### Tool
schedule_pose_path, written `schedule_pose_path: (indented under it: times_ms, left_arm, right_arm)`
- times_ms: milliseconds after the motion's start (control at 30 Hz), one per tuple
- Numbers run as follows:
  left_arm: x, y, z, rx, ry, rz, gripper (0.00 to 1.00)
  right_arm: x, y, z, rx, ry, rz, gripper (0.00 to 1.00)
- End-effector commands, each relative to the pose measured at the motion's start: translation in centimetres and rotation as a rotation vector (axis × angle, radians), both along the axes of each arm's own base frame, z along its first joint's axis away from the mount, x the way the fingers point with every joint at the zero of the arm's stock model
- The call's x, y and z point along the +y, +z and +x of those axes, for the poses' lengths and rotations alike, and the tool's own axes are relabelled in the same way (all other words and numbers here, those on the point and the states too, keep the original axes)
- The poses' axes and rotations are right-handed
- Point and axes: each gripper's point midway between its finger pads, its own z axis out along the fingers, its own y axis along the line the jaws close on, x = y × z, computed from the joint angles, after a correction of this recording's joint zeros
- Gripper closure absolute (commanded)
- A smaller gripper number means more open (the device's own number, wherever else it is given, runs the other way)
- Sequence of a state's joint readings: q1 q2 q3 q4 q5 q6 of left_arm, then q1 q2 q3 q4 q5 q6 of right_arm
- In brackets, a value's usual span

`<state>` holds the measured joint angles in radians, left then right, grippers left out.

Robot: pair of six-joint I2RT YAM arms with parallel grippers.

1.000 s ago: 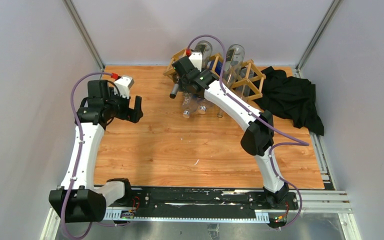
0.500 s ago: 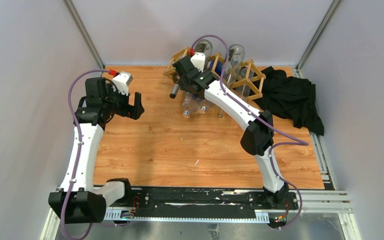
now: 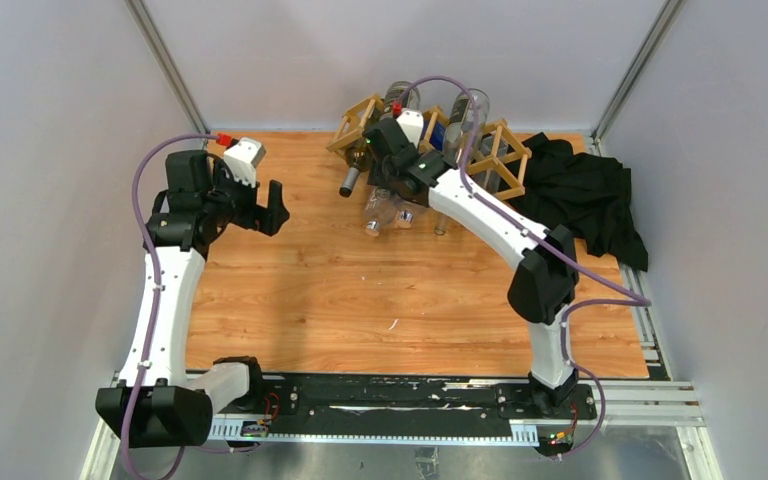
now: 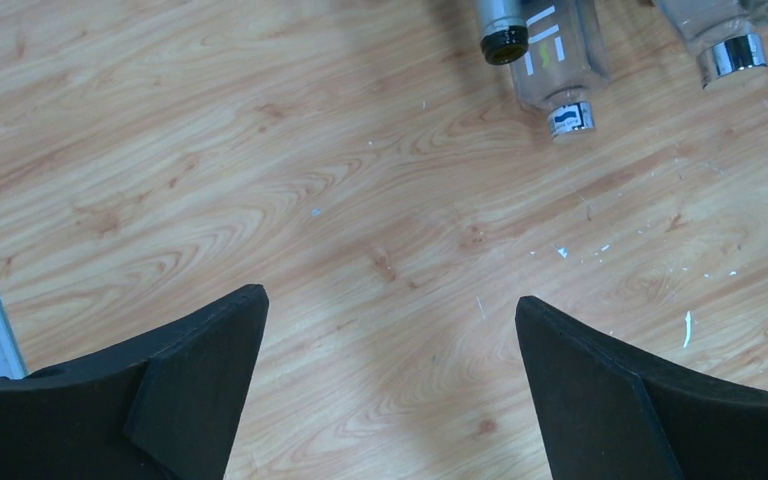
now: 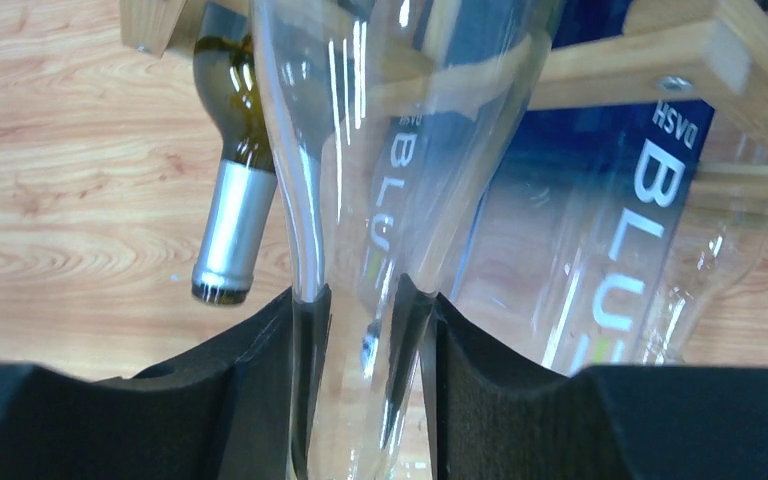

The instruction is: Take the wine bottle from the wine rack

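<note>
The wine rack (image 3: 500, 150), a light-wood lattice, stands at the back of the table with several bottles in it. My right gripper (image 3: 385, 160) reaches into its left part. In the right wrist view the gripper (image 5: 365, 300) is shut on the neck of a clear glass bottle (image 5: 360, 150) that lies in the rack's slats (image 5: 650, 65). A dark green wine bottle with a silver foil neck (image 5: 230, 220) lies just left of it. My left gripper (image 3: 275, 205) is open and empty above the wood to the rack's left; in its own view (image 4: 390, 300) nothing lies between the fingers.
A clear bottle with a blue label (image 5: 620, 250) lies right of the held one. Bottle necks (image 3: 375, 222) jut out from the rack's front; in the left wrist view they show as a dark cap (image 4: 505, 42), a clear one (image 4: 565, 100) and a silver cap (image 4: 732, 55). A black cloth (image 3: 585, 195) lies at the back right.
My right arm has swung slightly right, its gripper staying at the rack. My left gripper has moved slightly back and stayed open.
</note>
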<state>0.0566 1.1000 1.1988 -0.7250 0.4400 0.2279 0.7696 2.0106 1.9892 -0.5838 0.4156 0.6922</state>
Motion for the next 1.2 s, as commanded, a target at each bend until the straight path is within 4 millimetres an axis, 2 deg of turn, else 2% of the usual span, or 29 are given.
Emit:
schedule_pose_path:
  times_ms: [0,300,433,633,900,967,1167]
  left_arm:
    - [-0.6,2.4,0.1,-0.081,-0.051,0.005,0.00]
    - [-1.0,2.8,0.4,-0.142,-0.099,0.034,0.00]
    - [-1.4,3.2,0.3,-0.202,-0.135,0.044,0.00]
    - [-1.8,3.7,0.2,-0.258,-0.176,0.068,0.00]
    - [-2.0,3.0,0.4,-0.279,-0.229,0.144,0.00]
    - [-2.9,2.8,0.4,-0.290,-0.266,0.180,0.00]
    - [-3.8,2.5,0.6,-0.297,-0.296,0.231,0.00]
  right_arm:
    - [1.2,5.7,-2.2,-0.088,0.121,0.148,1.00]
    - [0.0,7.3,-4.2,-0.077,0.194,0.324,1.00]
    - [-0.2,8.8,-5.3,-0.104,0.242,0.384,1.00]
    - [-1.5,10.6,-6.7,-0.112,0.272,0.452,1.00]
    - [-3.5,11.9,-8.4,-0.131,0.273,0.503,1.00]
    - [-3.9,12.2,-8.6,-0.131,0.273,0.526,1.00]
    - [-4.6,13.4,-8.9,-0.122,0.276,0.608,1.00]
